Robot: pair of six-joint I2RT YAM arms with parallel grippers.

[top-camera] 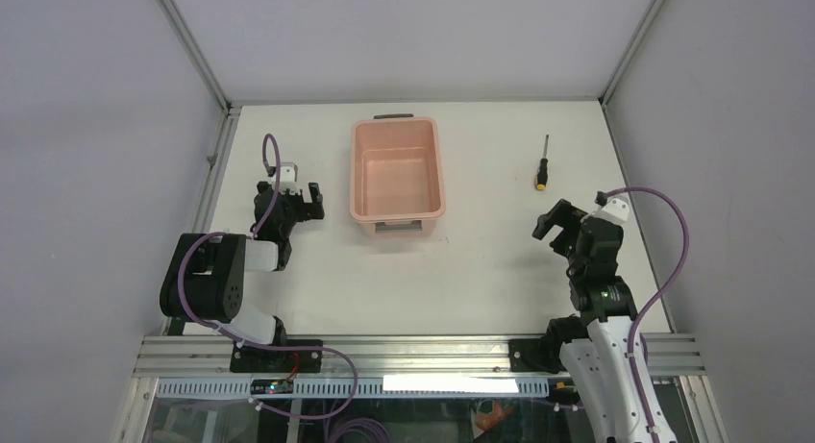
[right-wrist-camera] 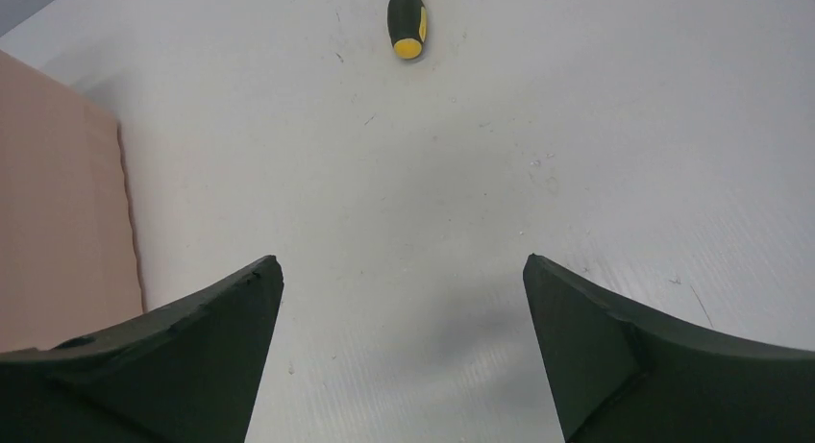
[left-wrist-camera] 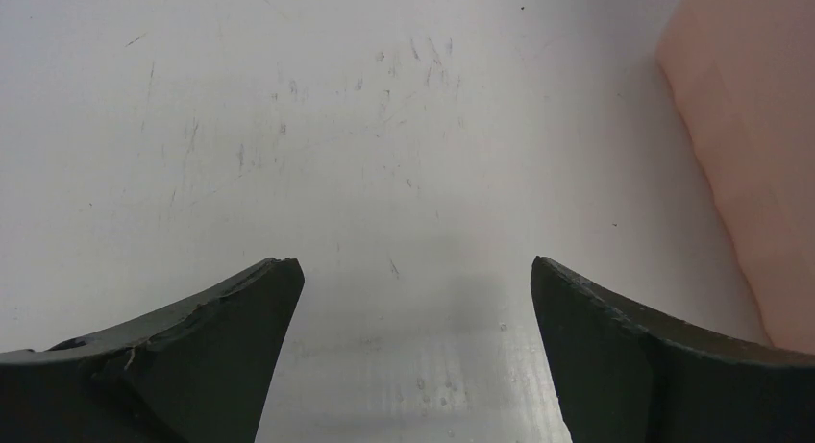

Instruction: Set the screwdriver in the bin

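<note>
The screwdriver (top-camera: 544, 166) lies near-to-far, tip pointing away, yellow cap nearest.

A: Top view: bright, even, diffuse overhead lt. Tabletop (top-camera: 481, 270) near-white, no hard shadows; faint one at bin (top-camera: 396, 169) near side. Blown-out white strip (top-camera: 461, 383) at bottom.
B: Wrist cams: soft grey shadow under left tool (left-wrist-camera: 413, 261). Bin wall blurred there; screwdriver (right-wrist-camera: 407, 20) slightly soft.

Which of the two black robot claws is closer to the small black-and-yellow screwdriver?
The right gripper: the slim black-handled, yellow-capped screwdriver lies just ahead of it, while the left gripper sits across the salmon-pink plastic bin.
</note>
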